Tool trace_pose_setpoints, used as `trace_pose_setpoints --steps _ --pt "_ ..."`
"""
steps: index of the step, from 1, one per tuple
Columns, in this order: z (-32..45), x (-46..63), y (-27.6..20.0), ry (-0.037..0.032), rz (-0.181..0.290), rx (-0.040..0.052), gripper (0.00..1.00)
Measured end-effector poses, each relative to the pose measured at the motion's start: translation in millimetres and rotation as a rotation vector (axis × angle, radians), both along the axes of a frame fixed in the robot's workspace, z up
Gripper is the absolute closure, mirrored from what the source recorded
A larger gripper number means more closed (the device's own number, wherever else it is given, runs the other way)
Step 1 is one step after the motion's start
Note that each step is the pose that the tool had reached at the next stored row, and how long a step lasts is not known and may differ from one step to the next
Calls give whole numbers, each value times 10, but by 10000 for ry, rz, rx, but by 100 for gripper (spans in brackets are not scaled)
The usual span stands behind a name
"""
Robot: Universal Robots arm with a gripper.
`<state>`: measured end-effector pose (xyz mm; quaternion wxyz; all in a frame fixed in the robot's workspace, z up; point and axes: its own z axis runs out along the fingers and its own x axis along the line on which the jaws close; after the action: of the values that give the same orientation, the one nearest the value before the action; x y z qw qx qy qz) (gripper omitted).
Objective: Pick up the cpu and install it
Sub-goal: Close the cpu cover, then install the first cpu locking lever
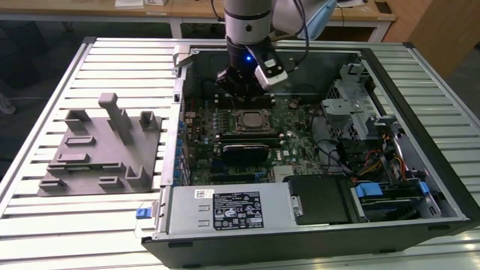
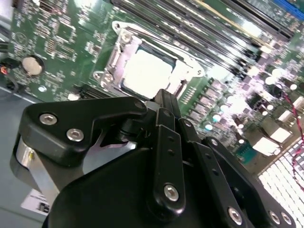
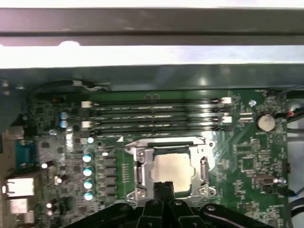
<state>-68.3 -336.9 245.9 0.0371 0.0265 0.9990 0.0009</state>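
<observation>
The cpu (image 1: pixel 252 120) lies flat inside the metal socket frame on the green motherboard (image 1: pixel 300 143) of the open computer case. Both wrist views show its pale silvery top, cpu (image 2: pixel 146 72) and cpu (image 3: pixel 174 167), seated square in the frame. My gripper (image 1: pixel 241 97) hangs just above the board on the far side of the socket. Its black fingers are pressed together with nothing between them, and in both wrist views the gripper (image 2: pixel 164 97) (image 3: pixel 165 186) ends inside the socket frame, overlapping the chip's edge.
A grey fixture block (image 1: pixel 101 149) stands on the slatted table at the exterior view's left. A power supply (image 1: pixel 225 209) fills the case's near side, drive cages and cables (image 1: pixel 367 129) its right. Memory slots (image 3: pixel 152 116) run along the socket's far side.
</observation>
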Motion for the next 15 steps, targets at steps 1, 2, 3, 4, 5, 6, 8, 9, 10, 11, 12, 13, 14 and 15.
trace_pose_setpoints --steps 1,2,3,4,5,6,8,9,10,11,12,13,14,15 --pt "0 29 0 0 -1 1 89" --pt "0 53 0 0 -2 1 89" --pt "0 78 0 0 -1 1 89" --pt "0 103 0 -1 0 1 89" --pt "0 128 0 0 0 1 89" --pt "0 150 0 0 0 1 89" --pt "0 160 0 0 0 1 89" --pt "0 160 0 1 -1 0 89" --pt "0 160 0 0 -2 1 89" --pt "0 163 0 0 -1 1 89" --pt "0 166 0 0 -1 1 89" --pt "0 166 0 0 0 1 89" --pt "0 166 0 1 -1 1 89" --pt "0 167 0 0 -1 1 89"
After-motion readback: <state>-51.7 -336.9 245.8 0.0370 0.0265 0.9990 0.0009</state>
